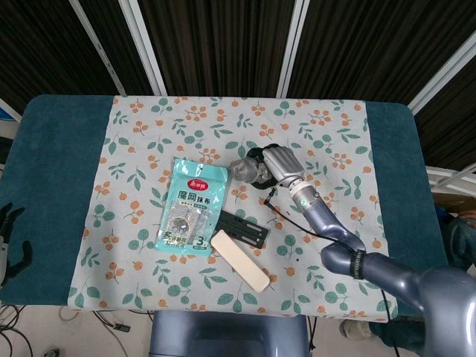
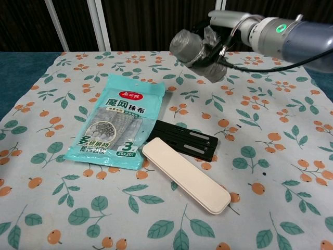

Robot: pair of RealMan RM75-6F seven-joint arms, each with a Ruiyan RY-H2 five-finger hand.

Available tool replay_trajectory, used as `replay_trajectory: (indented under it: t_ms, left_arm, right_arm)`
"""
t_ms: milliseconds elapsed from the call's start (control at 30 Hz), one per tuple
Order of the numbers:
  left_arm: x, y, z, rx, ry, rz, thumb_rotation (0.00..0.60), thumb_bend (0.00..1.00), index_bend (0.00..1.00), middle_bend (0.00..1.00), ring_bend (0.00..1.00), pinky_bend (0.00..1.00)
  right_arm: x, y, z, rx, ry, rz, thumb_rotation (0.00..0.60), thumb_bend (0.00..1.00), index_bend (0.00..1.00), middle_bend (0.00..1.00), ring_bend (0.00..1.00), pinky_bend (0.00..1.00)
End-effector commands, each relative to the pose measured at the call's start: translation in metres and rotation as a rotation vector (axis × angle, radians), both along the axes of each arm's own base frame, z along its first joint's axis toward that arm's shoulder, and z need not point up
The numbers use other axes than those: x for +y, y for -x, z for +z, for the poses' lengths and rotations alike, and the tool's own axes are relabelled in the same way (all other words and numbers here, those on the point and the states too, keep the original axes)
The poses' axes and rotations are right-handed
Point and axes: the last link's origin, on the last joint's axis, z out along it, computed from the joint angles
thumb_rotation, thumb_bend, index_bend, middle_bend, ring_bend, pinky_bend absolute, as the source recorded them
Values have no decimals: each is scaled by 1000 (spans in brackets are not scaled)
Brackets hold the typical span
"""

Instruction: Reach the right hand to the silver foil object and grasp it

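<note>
Looking from left to right, the teal cloth packet point(image 2: 115, 123), the black plate point(image 2: 188, 140) and the beige case point(image 2: 186, 175) lie on the flowered cloth point(image 2: 291, 172), and the silver foil object point(image 2: 186, 47) is at the upper middle of the chest view, raised off the cloth. The right hand point(image 2: 214, 44) grasps it, with fingers wrapped around its right part. It looks like crumpled foil, so probably light, easy to dent and a little slippery; a gentle hold around its middle seems best. The chest view shows the lift above the cloth clearly. The head view shows the silver foil object point(image 1: 241, 169) beside the packet's upper right corner, and, at the lower left edge, what appears to be the left hand point(image 1: 9, 245), too small to tell its state.
</note>
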Motion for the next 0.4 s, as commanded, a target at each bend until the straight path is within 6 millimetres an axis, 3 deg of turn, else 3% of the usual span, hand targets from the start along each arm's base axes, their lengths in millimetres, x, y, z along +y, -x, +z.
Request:
replay_trajectory:
  t_ms: [33, 400]
  left_arm:
    - [0, 0, 0, -2, -2, -2, 600, 578, 119, 4, 17, 33]
    - [-1, -1, 0, -4, -6, -4, 600, 578, 120, 4, 17, 33]
  right_arm:
    - [38, 10, 78, -327, -120, -83, 600, 438, 560, 507, 464, 244]
    - [68, 18, 141, -594, -194, 12, 600, 438, 560, 507, 463, 244]
